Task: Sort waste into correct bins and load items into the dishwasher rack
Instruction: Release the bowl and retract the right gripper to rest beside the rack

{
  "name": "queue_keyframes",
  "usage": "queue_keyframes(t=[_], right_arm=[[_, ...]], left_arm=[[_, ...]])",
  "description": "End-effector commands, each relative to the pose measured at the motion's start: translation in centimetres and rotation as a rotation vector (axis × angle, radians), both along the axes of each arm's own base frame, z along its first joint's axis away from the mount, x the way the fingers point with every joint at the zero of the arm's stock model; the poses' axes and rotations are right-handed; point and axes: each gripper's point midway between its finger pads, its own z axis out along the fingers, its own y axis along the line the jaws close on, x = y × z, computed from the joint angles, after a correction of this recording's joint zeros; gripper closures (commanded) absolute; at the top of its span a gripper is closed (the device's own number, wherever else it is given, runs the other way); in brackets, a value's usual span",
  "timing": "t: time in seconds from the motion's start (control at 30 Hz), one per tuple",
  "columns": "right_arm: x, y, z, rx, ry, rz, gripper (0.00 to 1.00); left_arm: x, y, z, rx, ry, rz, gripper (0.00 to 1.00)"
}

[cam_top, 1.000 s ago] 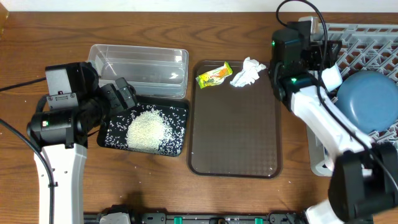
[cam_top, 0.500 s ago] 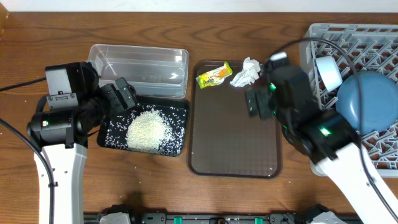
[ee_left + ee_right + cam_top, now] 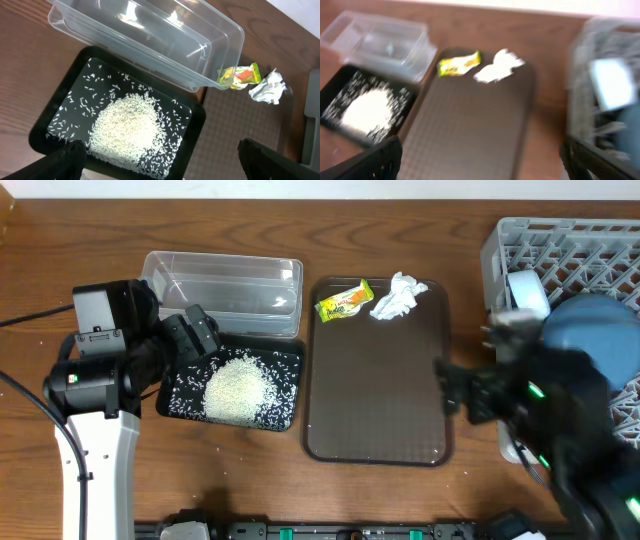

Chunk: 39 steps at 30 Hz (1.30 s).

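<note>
The yellow-green wrapper [image 3: 345,300] and the crumpled white tissue [image 3: 397,297] lie at the far end of the brown tray [image 3: 378,410]. Rice [image 3: 238,387] is heaped in the black tray [image 3: 290,360], in front of the clear tub [image 3: 222,292]. My left gripper [image 3: 198,332] is open and empty above the black tray's left end [image 3: 160,162]. My right gripper [image 3: 458,394], blurred, hangs open and empty over the brown tray's right edge [image 3: 480,160]. The grey rack [image 3: 570,245] holds the blue bowl [image 3: 600,330] and a white bowl [image 3: 527,292]. The chopsticks, pink cup and mint bowl are out of view.
The left wrist view shows the tub [image 3: 150,40], the rice [image 3: 130,127], the wrapper [image 3: 239,76] and the tissue [image 3: 267,87]. The blurred right wrist view shows the wrapper [image 3: 458,64], the tissue [image 3: 498,67] and the rack [image 3: 610,55]. A few grains lie on the wood beside the black tray.
My right arm has swung from the far end of the table beside the rack toward the front right, fast enough to blur. The left arm has not moved.
</note>
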Motion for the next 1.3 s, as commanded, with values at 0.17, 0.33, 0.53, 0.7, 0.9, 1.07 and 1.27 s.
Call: queue_keyframes(t=[0.17, 0.33, 0.53, 0.7, 0.9, 1.07, 1.27], right_arm=[[-6.0, -7.3, 2.6, -0.132, -0.182, -0.163, 0.01], [-8.3, -9.3, -0.2, -0.114, -0.214, -0.236, 0.01], [-7.6, -9.0, -6.2, -0.048, -0.228, -0.260, 0.01], [-5.4, -7.3, -10.8, 0.027, -0.257, -0.196, 0.01], [-2.6, -6.7, -15.4, 0.107, -0.283, -0.191, 0.01], [-0.9, -6.5, -18.1, 0.129, -0.306, -0.193, 0.01], [0.2, -6.5, -16.3, 0.145, -0.437, -0.186, 0.01]], left_arm=[[0.0, 0.1, 0.1, 0.000, -0.001, 0.002, 0.01], [0.0, 0.1, 0.1, 0.000, -0.001, 0.002, 0.01], [0.0, 0.1, 0.1, 0.000, -0.001, 0.002, 0.01], [0.0, 0.1, 0.1, 0.000, 0.000, 0.002, 0.01], [0.0, 0.1, 0.1, 0.000, -0.001, 0.002, 0.01], [0.0, 0.1, 0.1, 0.000, -0.001, 0.002, 0.01], [0.0, 0.1, 0.1, 0.000, -0.001, 0.002, 0.01]])
